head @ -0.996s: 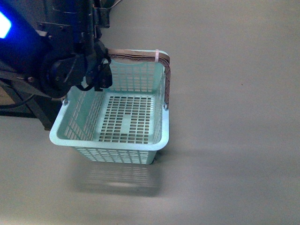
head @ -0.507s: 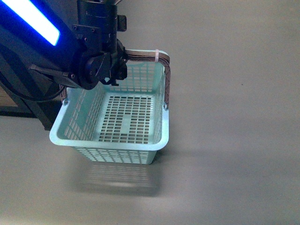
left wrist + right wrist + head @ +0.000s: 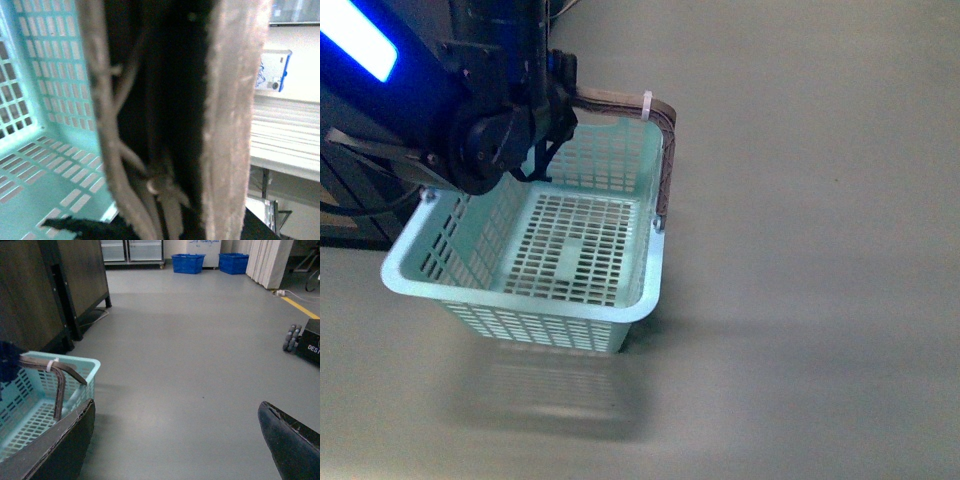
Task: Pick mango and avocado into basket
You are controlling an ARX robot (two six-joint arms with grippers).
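Front view. You are looking at the basket [image 3: 520, 305], pale turquoise with slotted walls, hanging left of centre clear of the grey floor [image 3: 820, 300]. Its shadow [image 3: 550, 395] is lying separately below it. Nothing is showing through its slotted bottom but the floor. The brown handle [image 3: 620, 100], bound with a white tie [image 3: 647, 103], is rising from the right rim and running far-left into the left gripper [image 3: 545, 130]. The jaws are pinching that handle, though the arm's dark body is hiding their tips from you.

Left wrist view. You are seeing the handle [image 3: 227, 100] as blurred tan bands filling most of the frame. The basket [image 3: 50, 60] wall and slotted floor are showing beside them. The jaws are not making themselves out clearly here.

Right wrist view. The right gripper [image 3: 176, 405] is hanging over bare floor [image 3: 200, 365] with its jaws spread wide and nothing between them. One dark finger [image 3: 55, 450] is sitting at each lower corner. The basket [image 3: 85, 362] is lying to the left, its handle [image 3: 60, 385] upright. A dark cabinet [image 3: 30, 290] is standing behind it, and blue crates [image 3: 188, 263] are resting far off by the wall.
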